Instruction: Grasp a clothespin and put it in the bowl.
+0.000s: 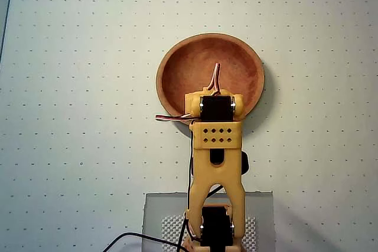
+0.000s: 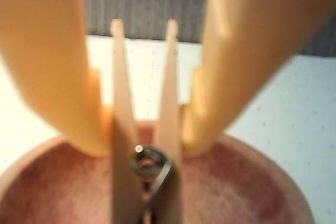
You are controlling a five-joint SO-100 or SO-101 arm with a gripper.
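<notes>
From overhead, the arm [image 1: 217, 163] reaches up the picture from the bottom edge across the dotted table [image 1: 77, 116], and its wrist covers the lower part of the bowl [image 1: 183, 66]; the pincer and clothespin are hidden beneath it. In the wrist view, the gripper [image 2: 143, 142] is clamped on the clothespin [image 2: 122, 103], one yellow finger [image 2: 58, 77] pressing each prong near the metal spring. The clothespin stands upright above the reddish inside of the bowl [image 2: 47, 187], which fills the lower part of that view.
</notes>
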